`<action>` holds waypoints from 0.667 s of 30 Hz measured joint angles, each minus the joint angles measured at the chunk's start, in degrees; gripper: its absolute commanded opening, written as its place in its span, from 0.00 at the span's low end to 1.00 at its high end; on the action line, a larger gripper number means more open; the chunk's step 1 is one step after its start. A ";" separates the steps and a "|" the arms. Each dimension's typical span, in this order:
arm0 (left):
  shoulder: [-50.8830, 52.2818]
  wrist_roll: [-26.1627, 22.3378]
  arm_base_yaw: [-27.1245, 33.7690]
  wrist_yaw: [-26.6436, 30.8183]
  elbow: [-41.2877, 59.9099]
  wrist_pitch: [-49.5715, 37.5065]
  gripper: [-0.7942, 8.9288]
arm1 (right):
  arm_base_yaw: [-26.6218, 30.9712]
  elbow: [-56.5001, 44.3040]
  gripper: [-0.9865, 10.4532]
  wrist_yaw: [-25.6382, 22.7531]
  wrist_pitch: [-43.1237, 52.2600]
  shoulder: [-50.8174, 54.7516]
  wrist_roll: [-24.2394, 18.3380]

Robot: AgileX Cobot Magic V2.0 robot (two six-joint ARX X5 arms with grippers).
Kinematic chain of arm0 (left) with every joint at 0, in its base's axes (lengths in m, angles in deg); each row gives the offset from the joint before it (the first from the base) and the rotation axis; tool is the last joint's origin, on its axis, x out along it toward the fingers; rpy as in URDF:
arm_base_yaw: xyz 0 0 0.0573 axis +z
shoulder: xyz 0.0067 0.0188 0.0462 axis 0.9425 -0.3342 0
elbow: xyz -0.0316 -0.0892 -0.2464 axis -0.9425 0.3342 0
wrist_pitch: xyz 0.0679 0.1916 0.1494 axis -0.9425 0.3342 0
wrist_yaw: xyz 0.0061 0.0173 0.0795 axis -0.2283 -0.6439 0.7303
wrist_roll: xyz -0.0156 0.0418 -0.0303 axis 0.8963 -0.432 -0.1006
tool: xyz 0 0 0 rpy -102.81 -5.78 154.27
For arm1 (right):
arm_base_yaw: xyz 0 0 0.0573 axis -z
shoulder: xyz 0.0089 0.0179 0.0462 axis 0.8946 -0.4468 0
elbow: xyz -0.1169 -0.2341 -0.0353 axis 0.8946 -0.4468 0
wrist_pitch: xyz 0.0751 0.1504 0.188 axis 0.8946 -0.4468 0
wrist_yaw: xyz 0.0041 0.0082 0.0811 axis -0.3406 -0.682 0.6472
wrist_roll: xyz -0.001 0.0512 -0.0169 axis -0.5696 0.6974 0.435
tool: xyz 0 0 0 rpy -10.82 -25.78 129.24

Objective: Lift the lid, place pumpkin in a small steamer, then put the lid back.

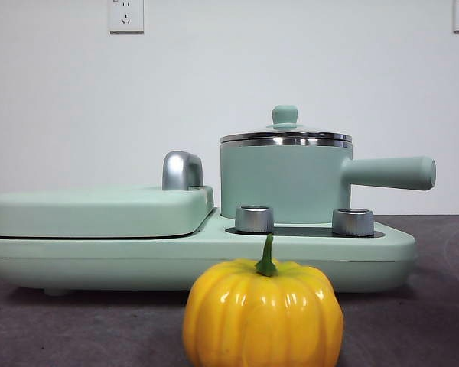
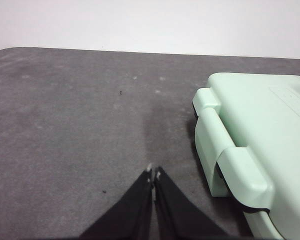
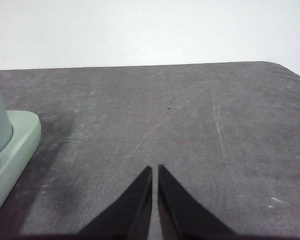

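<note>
Nothing has been touched yet, as far as I can judge: the job stands at its very first step, with the lid still to come off.

Taking the small steamer (image 1: 284,183) as the landmark, the flat griddle cover (image 1: 99,210) lies to its left on the same mint-green cooker base (image 1: 199,264). The left gripper (image 2: 153,173) hangs over bare grey surface (image 2: 65,125) just beside the griddle end of that base, its jaws pressed together on nothing.

The steamer sits on the cooker's right-hand section, its long handle (image 1: 390,173) pointing away from the griddle. The lid (image 1: 285,134) rests squarely on its rim. The pumpkin (image 1: 262,315) stands on the surface in front of the steamer, upright, well clear of the cooker.

On the steamer's far side from the griddle, the right gripper (image 3: 155,170) waits over bare surface, jaws likewise closed and empty.

The next move, I'd say, calls for a gripper to spread its jaws, come down over the small knob (image 1: 284,115) and lift straight up.
</note>
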 measured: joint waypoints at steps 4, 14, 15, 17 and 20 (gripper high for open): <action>0.00 4.24 0.00 0.00 0.00 -0.37 0.09 | 0.00 0.00 0.10 0.07 1.88 0.00 1.62; -0.17 9.01 -0.33 -0.59 0.00 -1.38 0.09 | 0.00 0.00 0.10 0.46 6.10 0.00 5.64; -0.35 9.27 -0.52 -1.31 -0.02 -1.38 0.09 | 0.00 0.00 0.10 0.48 6.64 0.00 6.29; -1.16 9.77 -1.27 -2.69 -0.02 -1.38 0.09 | 0.00 0.11 0.10 1.46 6.93 0.00 7.87; -3.08 10.80 -2.62 -3.58 -0.07 -1.31 0.09 | 0.00 1.75 0.10 5.11 3.74 -0.11 10.03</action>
